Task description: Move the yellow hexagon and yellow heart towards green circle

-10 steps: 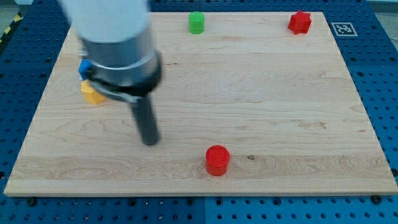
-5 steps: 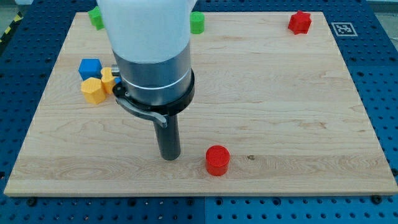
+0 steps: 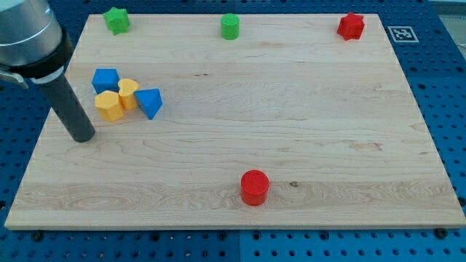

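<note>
The yellow hexagon (image 3: 108, 106) and the yellow heart (image 3: 128, 92) sit touching each other at the view's left, wedged between a blue cube (image 3: 105, 78) and a blue triangle (image 3: 150, 102). The green circle (image 3: 230, 26) stands at the view's top, near the middle of the board's edge. My tip (image 3: 81, 137) rests on the board just left of and below the yellow hexagon, a small gap apart from it.
A green star (image 3: 116, 20) is at the top left corner. A red star (image 3: 351, 25) is at the top right. A red circle (image 3: 255, 186) stands near the bottom middle. The wooden board (image 3: 306, 124) ends close to my tip on the left.
My rod has swung from the board's lower middle to the far left, ending beside the yellow hexagon. The blocks have not moved; the blue triangle and green star are now uncovered.
</note>
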Motion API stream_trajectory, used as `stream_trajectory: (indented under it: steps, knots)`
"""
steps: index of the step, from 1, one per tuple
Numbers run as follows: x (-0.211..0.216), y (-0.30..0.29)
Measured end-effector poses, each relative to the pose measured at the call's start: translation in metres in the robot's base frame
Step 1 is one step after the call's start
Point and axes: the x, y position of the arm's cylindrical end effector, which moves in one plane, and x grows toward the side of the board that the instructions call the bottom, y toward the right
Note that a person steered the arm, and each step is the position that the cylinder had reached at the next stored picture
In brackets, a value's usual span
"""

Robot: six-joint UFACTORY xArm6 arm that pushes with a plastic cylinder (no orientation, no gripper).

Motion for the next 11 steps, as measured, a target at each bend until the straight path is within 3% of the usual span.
stream_trajectory:
  steps: [3,7,11]
  knots:
    - [-0.062,0.024]
    - [-0.096,0.074]
    - [-0.133,0.184]
